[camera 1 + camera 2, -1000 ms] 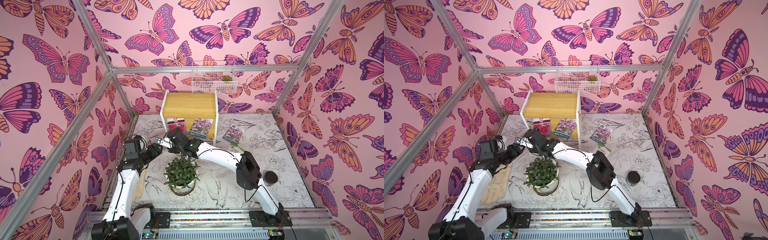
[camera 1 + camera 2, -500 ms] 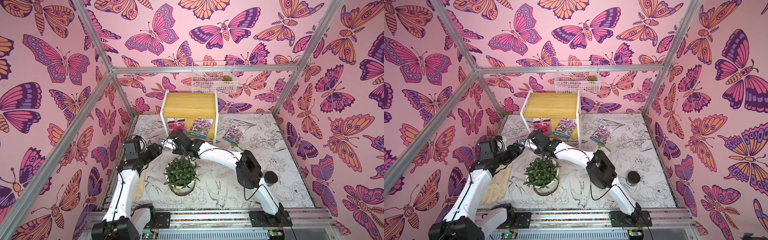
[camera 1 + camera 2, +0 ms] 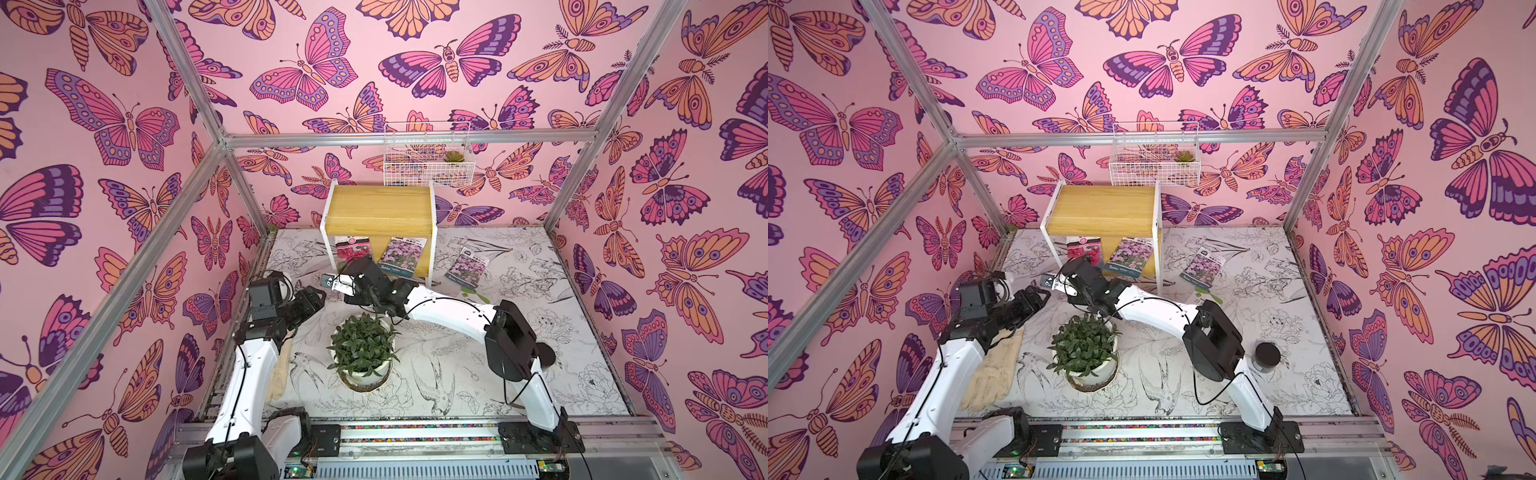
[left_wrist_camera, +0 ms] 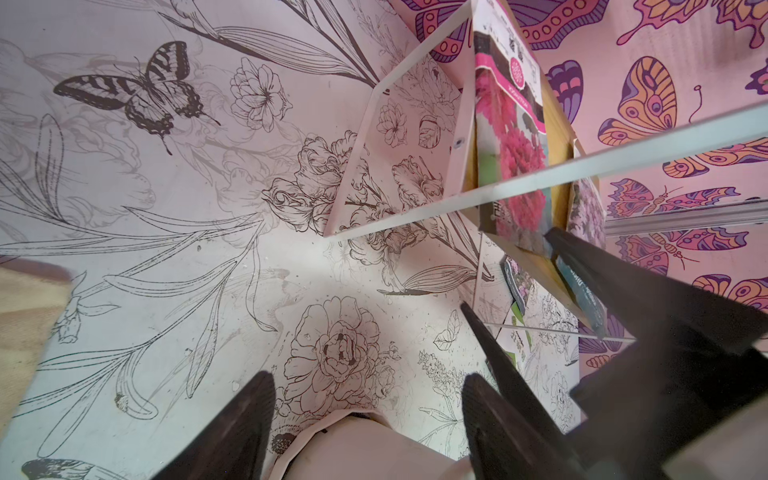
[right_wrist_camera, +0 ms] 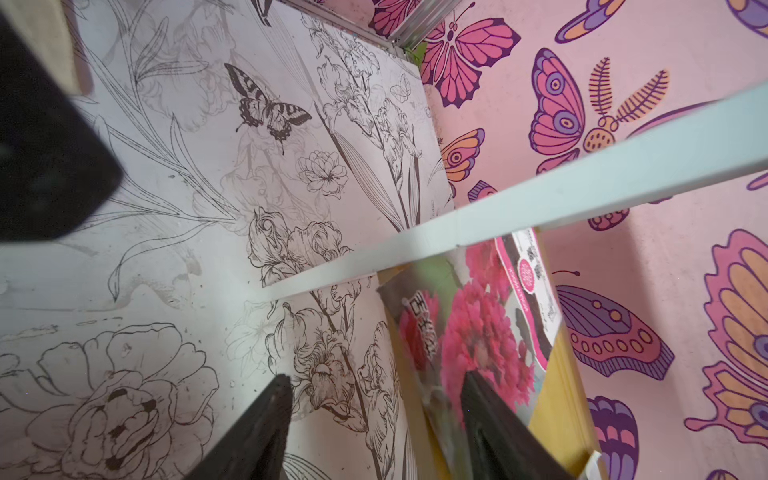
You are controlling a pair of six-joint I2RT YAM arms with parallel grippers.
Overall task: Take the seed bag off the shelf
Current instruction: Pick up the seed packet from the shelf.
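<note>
At the shelf (image 3: pixel 380 208) front | right fingers (image 5: pixel 266 424) apart, pink-flower seed bag (image 5: pixel 465 332) edge between them, unclamped | left fingers (image 4: pixel 237 428) apart, empty, nearby | bag lies on shelf's lower board | risk: shallow pinch slips off glossy corner, or bag catches white frame bar (image 5: pixel 540 199) coming out

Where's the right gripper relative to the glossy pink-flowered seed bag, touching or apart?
Cannot tell: in the right wrist view a right gripper finger overlaps the blurred seed bag, hiding contact or gap.
</note>
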